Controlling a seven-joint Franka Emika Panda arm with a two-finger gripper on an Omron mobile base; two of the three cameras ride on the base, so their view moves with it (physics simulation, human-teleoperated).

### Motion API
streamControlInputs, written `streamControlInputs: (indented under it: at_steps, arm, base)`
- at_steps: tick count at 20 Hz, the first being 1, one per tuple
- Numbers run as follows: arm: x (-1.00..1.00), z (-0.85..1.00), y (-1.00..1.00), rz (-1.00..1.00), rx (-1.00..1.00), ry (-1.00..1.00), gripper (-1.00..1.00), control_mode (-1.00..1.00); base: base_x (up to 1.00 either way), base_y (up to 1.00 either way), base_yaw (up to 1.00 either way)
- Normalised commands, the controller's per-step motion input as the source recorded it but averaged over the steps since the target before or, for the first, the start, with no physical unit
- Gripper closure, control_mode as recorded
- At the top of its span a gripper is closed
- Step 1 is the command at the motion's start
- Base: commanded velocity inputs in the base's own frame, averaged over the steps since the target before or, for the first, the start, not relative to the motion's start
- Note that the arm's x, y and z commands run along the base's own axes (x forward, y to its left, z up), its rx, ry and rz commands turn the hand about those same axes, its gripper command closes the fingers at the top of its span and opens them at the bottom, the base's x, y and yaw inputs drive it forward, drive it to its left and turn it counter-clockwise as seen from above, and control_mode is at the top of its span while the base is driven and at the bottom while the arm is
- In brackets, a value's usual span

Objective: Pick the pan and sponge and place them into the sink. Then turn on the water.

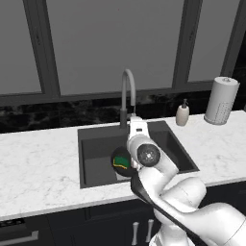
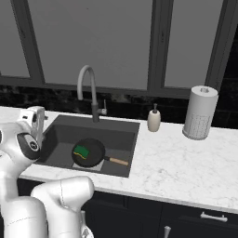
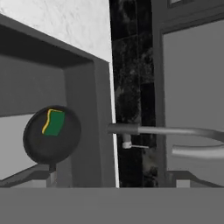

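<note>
Since the pan [image 1: 121,163] sits on the floor of the sink [image 1: 91,144] with the sponge [image 1: 122,161] lying in it, you can count both placements as done, as seen in the left base view. The arm's wrist blocks part of the pan there. The faucet [image 1: 127,91] rises behind the basin and no blue stream falls from it, so the water is not on yet. That's the step in hand.

In the right base view, the pan [image 2: 90,152] is plainly inside the sink [image 2: 125,135], its wooden handle pointing toward the front right corner, and the green sponge [image 2: 82,151] rests on its left part. The faucet [image 2: 88,88] arches over the back edge, and a small lever [image 2: 104,109] sticks out at its base on the right side. The wrist is up at the left of the basin, clear of the pan.

In the hand view, rolled sideways, the tool [image 3: 116,179] stands wide open and grips nothing; its tips frame the faucet's base. The faucet [image 3: 175,140] runs across the right, with the thin lever [image 3: 135,145] just beside the post. The pan [image 3: 51,134] with the sponge [image 3: 54,122] shows at left.

Next you'd need to bring the tool to that lever and push it. It's thin, so line up carefully, and keep clear of the spout.
</note>
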Motion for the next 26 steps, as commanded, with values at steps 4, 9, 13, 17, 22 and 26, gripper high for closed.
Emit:
streamControlInputs:
  at_steps: [4,9,13,17,22,26]
  arm:
    - [-0.28,0.29,-0.81,0.38,0.42,-0.02,-1.0,-1.0]
    - [-0.27,0.08,-0.95,0.31,0.45,-0.07,-1.0,-1.0]
    - [-0.17,0.1,-0.96,0.26,0.48,-0.06,-1.0,-1.0]
    - [-0.11,-0.04,-0.96,0.15,0.54,0.0,-1.0,-1.0]
    - [0.08,-0.6,-0.22,0.0,0.28,0.0,-1.0,-1.0]
    - [0.13,-0.42,-0.16,0.0,0.35,0.02,-1.0,-1.0]
  base:
    - [0.0,0.0,0.0]
    - [0.0,0.0,0.0]
    - [0.0,0.0,0.0]
    - [0.0,0.0,0.0]
    - [0.0,0.0,0.0]
    - [0.0,0.0,0.0]
